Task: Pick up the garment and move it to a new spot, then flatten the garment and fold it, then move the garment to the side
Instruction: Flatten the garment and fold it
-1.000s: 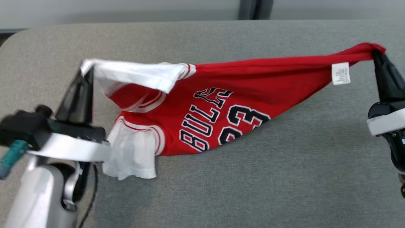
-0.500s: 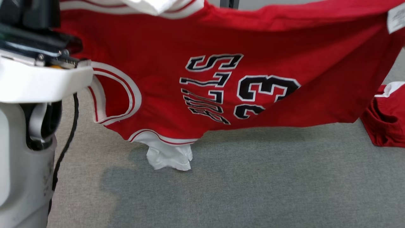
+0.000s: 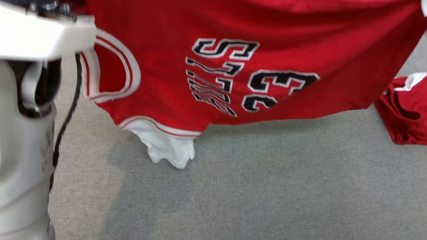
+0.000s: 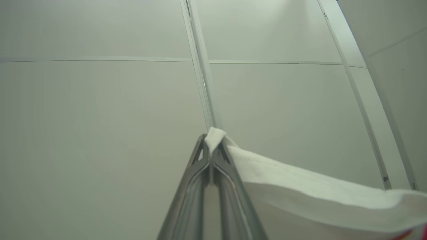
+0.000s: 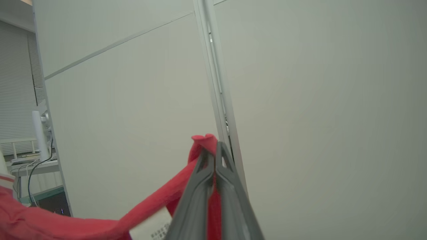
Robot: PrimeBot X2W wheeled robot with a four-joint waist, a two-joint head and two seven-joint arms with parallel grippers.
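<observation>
Garment (image 3: 233, 76) hangs spread between your left end effector (image 4: 210, 151), clenched on its white corner, and right end effector (image 5: 215, 151), clenched on red cloth, above the bench (image 3: 267, 186). You've lifted it; placing, flattening, folding and moving aside remain.

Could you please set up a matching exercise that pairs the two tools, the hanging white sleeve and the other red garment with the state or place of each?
Things:
1. left tool
2. right tool
3. white sleeve
4. second red garment

States or places:
A. lies crumpled on the grey surface, at the right edge of the head view
B. shut on red cloth
C. shut on white cloth
D. hangs below the red body of the jersey

Pairs: 1-C, 2-B, 3-D, 4-A
</observation>
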